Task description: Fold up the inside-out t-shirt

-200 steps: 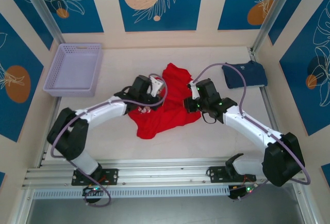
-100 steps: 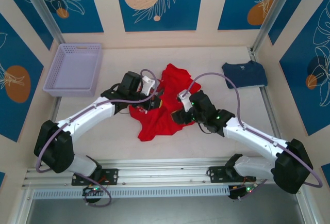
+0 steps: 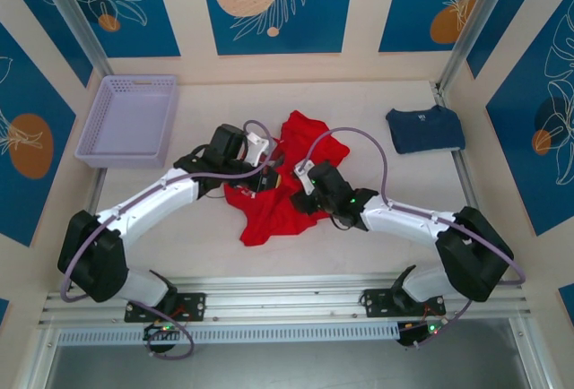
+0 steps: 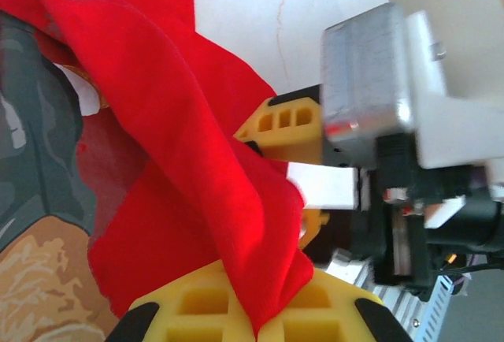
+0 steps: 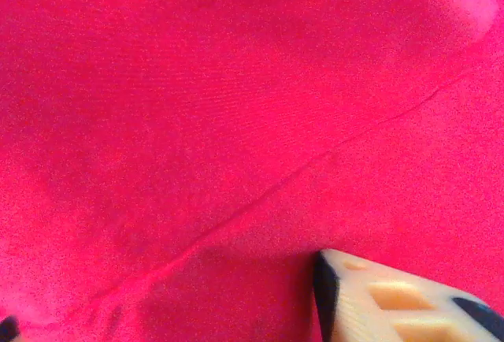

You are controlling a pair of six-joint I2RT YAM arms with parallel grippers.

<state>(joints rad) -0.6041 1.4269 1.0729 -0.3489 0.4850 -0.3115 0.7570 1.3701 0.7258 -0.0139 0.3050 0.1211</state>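
Observation:
The inside-out t-shirt lies crumpled and bright red at the middle of the table. My left gripper is at its left upper part, and in the left wrist view its yellow fingers are shut on a fold of the red cloth. My right gripper is held above the table at the raised cloth just right of the left one. Its jaws stand apart over the red cloth, with one pale finger at the lower right. A printed patch shows on the shirt's inner side.
A lavender basket stands at the back left. A folded navy t-shirt lies at the back right. Aluminium rails run along the front edge. The two wrists are close together over the shirt.
My right gripper has moved left and down across the shirt toward the left gripper, and its jaws have opened. The left gripper rose slightly with its hold and is still moving slowly.

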